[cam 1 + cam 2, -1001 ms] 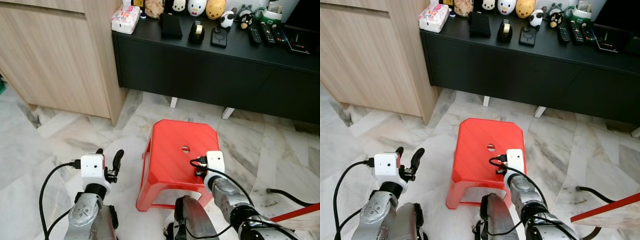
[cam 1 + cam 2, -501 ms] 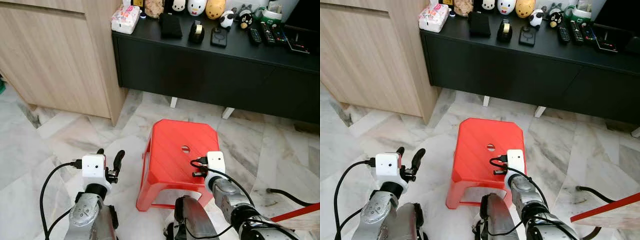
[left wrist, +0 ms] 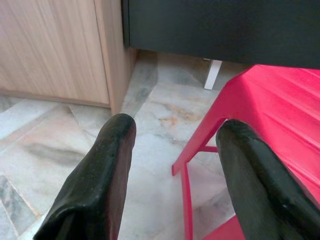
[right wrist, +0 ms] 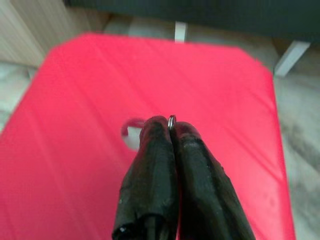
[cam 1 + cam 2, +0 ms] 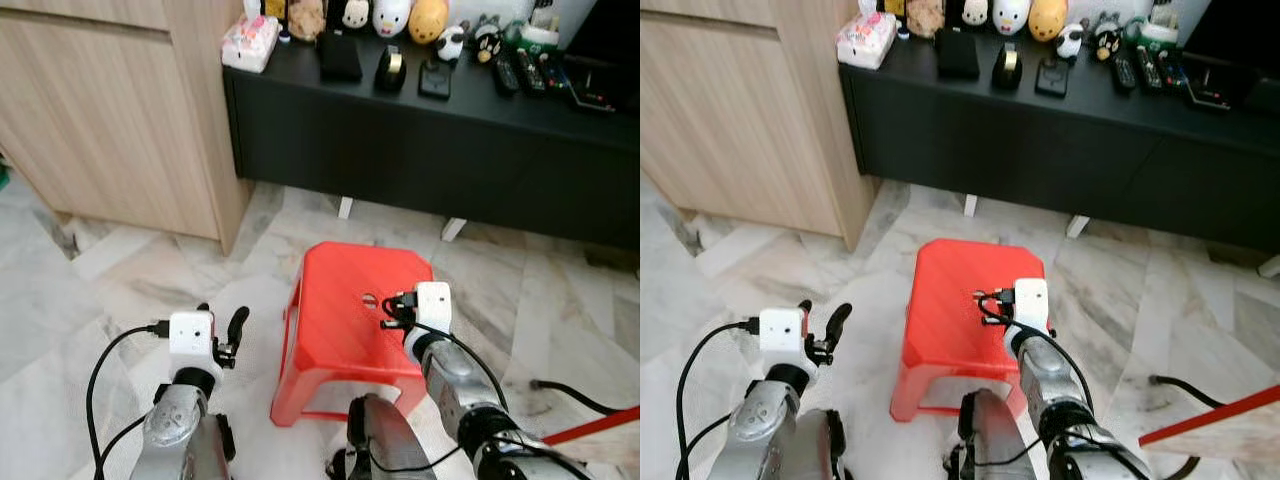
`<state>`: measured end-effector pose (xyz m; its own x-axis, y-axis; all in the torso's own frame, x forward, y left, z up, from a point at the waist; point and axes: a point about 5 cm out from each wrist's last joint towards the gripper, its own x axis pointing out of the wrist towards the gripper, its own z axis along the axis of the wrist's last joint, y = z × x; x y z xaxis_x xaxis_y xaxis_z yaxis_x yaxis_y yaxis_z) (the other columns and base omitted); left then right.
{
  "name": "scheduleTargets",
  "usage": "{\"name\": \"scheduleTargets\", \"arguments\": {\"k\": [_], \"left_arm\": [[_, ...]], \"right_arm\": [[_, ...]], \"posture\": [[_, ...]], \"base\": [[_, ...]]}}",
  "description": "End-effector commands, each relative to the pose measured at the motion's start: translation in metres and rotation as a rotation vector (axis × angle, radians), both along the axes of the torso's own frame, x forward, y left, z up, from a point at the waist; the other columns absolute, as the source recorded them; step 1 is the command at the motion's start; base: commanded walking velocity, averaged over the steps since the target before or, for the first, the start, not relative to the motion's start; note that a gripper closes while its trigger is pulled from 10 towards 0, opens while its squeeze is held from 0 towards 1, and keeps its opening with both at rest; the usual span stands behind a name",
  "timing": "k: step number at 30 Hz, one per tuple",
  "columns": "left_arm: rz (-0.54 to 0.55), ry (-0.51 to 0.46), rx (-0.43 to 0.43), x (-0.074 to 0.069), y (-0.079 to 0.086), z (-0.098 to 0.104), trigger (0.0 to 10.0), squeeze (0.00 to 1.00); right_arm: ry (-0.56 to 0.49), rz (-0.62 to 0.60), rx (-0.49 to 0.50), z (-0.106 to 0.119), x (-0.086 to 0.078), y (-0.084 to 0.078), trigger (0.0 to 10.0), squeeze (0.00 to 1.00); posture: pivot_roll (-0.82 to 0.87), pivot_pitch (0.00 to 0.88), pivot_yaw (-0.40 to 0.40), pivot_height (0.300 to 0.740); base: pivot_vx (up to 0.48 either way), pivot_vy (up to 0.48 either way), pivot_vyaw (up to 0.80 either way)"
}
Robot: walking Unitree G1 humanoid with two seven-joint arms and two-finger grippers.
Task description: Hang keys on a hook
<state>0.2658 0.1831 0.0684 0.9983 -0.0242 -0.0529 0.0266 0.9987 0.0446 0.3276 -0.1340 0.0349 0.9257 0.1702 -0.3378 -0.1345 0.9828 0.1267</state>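
Two grippers are in view: the right gripper (image 4: pixel 171 131) sits above the red stool (image 5: pixel 345 320), near its centre hole, fingers pressed together on a small metal key ring (image 4: pixel 171 121) that pokes out at their tips. The left gripper (image 3: pixel 172 150) hangs over the marble floor (image 5: pixel 110 290) beside the stool, fingers spread wide and holding nothing.

We get even, soft daylight in the head views — bright on the marble floor (image 5: pixel 120 270), no hard glare. Both are slightly motion-blurred, with items on the black cabinet (image 5: pixel 420 130) smeared. A faint shadow sits under the red stool (image 5: pixel 350 330). In the wrist views the near black fingers (image 3: pixel 110 165) are out of focus — the right wrist view is softest, its stool top blurry.
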Motion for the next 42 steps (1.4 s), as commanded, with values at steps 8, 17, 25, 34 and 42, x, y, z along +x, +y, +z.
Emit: {"name": "scheduleTargets", "arguments": {"k": [8, 17, 25, 34, 42], "left_arm": [[0.046, 0.053, 0.022, -0.002, 0.012, -0.021, 10.0, 0.0], [0.067, 0.082, 0.02, -0.008, 0.019, -0.036, 10.0, 0.0], [0.063, 0.077, 0.024, -0.004, 0.019, -0.035, 10.0, 0.0], [0.052, 0.065, 0.025, 0.003, 0.017, -0.032, 10.0, 0.0], [0.049, 0.055, 0.029, 0.004, 0.017, -0.032, 10.0, 0.0]], "right_arm": [[-0.138, -0.049, 0.015, 0.005, -0.01, -0.023, 10.0, 0.0], [-0.138, -0.091, 0.013, 0.004, -0.012, -0.03, 10.0, 0.0], [-0.165, -0.109, 0.021, 0.016, -0.002, -0.029, 10.0, 0.0], [-0.162, -0.117, 0.021, 0.015, -0.002, -0.031, 10.0, 0.0], [-0.151, -0.12, 0.018, 0.013, -0.003, -0.03, 10.0, 0.0]], "posture": [[0.04, 0.019, -0.132, 0.607], [0.05, 0.0, -0.132, 0.607], [0.05, 0.0, -0.125, 0.607], [0.05, 0.0, -0.126, 0.607], [0.06, 0.0, -0.129, 0.607]], "base": [[0.0, 0.0, 0.0], [0.0, 0.0, 0.0], [-0.066, 0.0, 0.0], [-0.307, 0.0, 0.0], [-0.32, 0.0, 0.0]]}}
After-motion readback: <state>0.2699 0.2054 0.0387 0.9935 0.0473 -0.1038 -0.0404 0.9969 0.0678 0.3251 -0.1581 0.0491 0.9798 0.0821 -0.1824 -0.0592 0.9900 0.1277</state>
